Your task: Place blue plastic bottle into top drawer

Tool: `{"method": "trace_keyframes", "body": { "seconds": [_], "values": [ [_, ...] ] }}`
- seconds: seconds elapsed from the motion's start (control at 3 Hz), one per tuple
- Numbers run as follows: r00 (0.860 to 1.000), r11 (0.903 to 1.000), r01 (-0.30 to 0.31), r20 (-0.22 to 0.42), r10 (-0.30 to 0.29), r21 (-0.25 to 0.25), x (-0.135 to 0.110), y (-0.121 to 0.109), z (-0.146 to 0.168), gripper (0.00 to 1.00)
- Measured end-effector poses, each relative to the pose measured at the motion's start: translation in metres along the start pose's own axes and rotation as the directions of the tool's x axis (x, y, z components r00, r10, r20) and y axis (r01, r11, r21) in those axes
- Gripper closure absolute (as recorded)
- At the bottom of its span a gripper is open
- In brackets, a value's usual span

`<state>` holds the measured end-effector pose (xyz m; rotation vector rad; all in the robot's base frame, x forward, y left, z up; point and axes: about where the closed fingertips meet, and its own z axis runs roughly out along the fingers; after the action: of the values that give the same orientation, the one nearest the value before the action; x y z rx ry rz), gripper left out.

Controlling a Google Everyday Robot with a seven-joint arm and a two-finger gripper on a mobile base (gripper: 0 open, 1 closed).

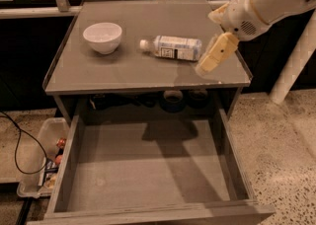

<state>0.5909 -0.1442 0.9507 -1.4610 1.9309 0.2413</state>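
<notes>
The blue plastic bottle [173, 48] lies on its side on the grey tabletop [123, 71], white cap pointing left. The top drawer [148, 169] is pulled open below the tabletop, its flat bottom bare. My gripper [203, 67] hangs from the white arm [266, 2] at the upper right, just right of the bottle's base and a little above the tabletop, apart from the bottle.
A white bowl [102, 36] stands at the tabletop's left. Dark round items [173, 99] sit on the shelf behind the drawer. A tray of small things [47, 160] and a black cable [17, 145] lie on the floor at left. A white post [296, 56] stands at right.
</notes>
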Motion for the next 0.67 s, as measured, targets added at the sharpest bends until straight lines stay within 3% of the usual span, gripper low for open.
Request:
{"method": "trace_keyframes", "body": {
  "seconds": [0.67],
  "values": [
    [0.999,0.9986,0.052,0.009,-0.052,-0.004,-0.02,-0.037,0.067,0.0]
  ]
}}
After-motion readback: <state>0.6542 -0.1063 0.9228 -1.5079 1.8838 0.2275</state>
